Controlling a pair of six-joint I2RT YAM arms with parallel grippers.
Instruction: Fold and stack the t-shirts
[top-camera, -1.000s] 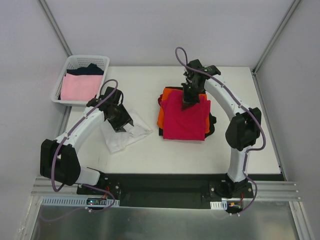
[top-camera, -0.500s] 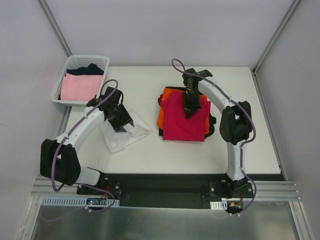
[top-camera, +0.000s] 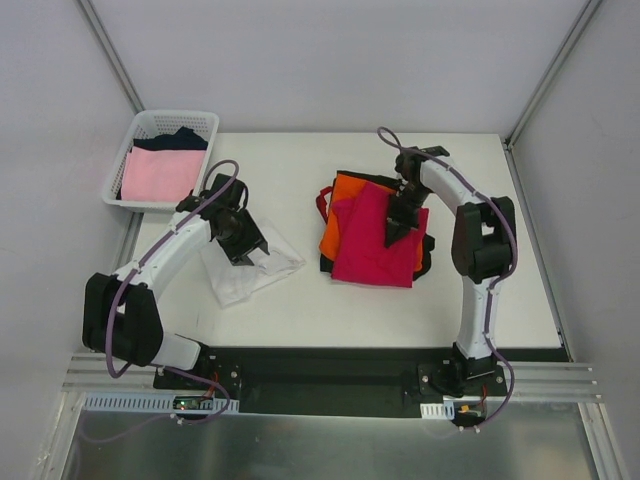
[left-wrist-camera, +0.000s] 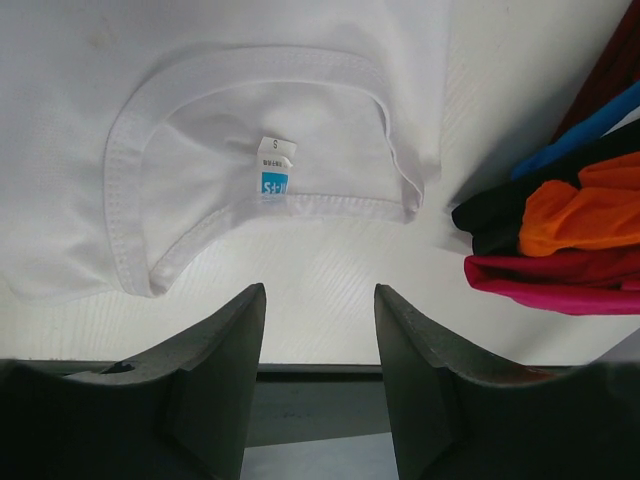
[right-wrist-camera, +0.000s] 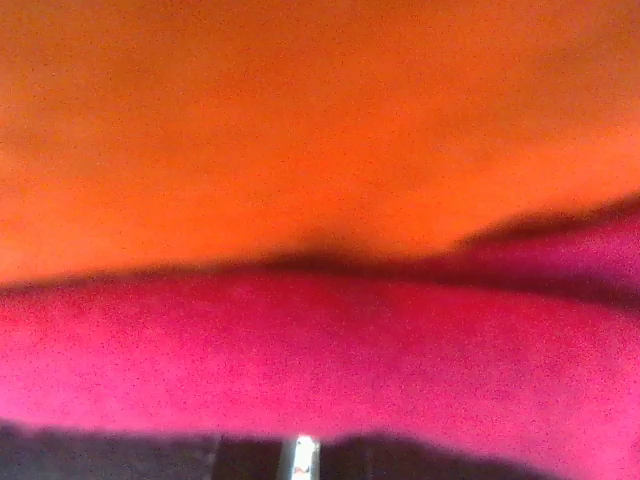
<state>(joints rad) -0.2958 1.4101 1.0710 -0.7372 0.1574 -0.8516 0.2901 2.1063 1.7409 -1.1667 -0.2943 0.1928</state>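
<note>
From above, the white t-shirt lies flat toward the left edge of the desk, nearer its front than its back. The left gripper hangs over the shirt's far part. Right of the desk's middle sits a pile with the magenta t-shirt on top. The orange t-shirt shows at the pile's far-left side and the black t-shirt peeks out at its right edge. The right gripper points down onto the magenta cloth with its jaws closed tight; whether they pinch a fold cannot be told. Just off the far-left corner stands the white basket, holding the pale pink t-shirt with the navy t-shirt behind it. In the left wrist view, the two dark fingers stand moderately apart with nothing between them. Beyond them lies the white shirt's collar and its small label, and the pile's folded edges show at the right. The right wrist view is filled by blurred cloth pressed close, orange above and magenta below; the fingers do not show.
</note>
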